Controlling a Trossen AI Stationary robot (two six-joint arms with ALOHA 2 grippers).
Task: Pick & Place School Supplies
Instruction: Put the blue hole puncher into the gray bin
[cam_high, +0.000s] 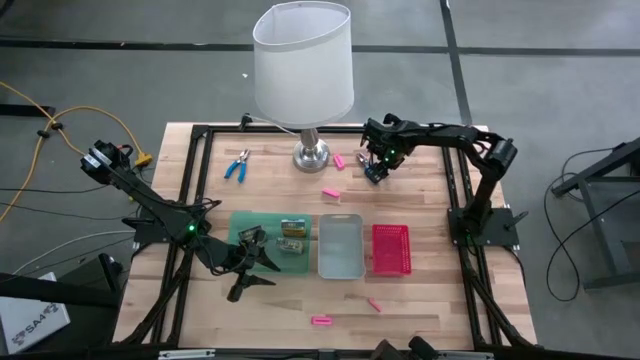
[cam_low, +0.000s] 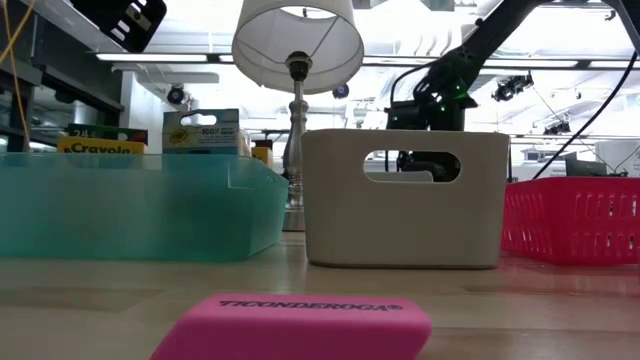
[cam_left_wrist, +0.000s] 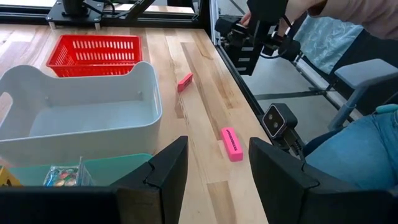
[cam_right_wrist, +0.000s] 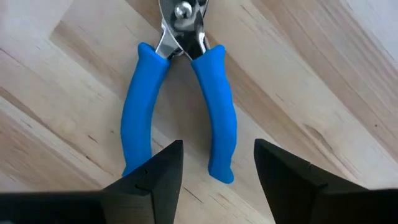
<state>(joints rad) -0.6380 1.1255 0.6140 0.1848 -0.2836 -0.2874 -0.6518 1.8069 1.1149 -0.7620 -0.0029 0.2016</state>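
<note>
My right gripper (cam_right_wrist: 217, 180) is open and points down over a pair of blue-handled pliers (cam_right_wrist: 180, 99) lying flat on the wood. Its fingers stand on either side of one handle's free end without touching. In the high view this gripper (cam_high: 376, 165) is to the right of the lamp base. A second pair of blue pliers (cam_high: 237, 166) lies left of the lamp. My left gripper (cam_left_wrist: 217, 180) is open and hovers at the green tray's near edge (cam_high: 250, 258). Yellow-green packs (cam_high: 291, 236) rest in the green tray (cam_high: 245, 222). Pink erasers (cam_high: 331, 193) (cam_high: 320, 320) (cam_left_wrist: 231, 143) lie loose on the table.
A white-shaded lamp (cam_high: 303, 62) stands at the far middle of the table. The grey tray (cam_high: 340, 262) and the pink basket (cam_high: 391, 250) sit in a row to the right of the green tray. Black frame rails (cam_high: 462, 200) run along the table's sides. A person's leg (cam_left_wrist: 348, 155) shows beyond the near edge.
</note>
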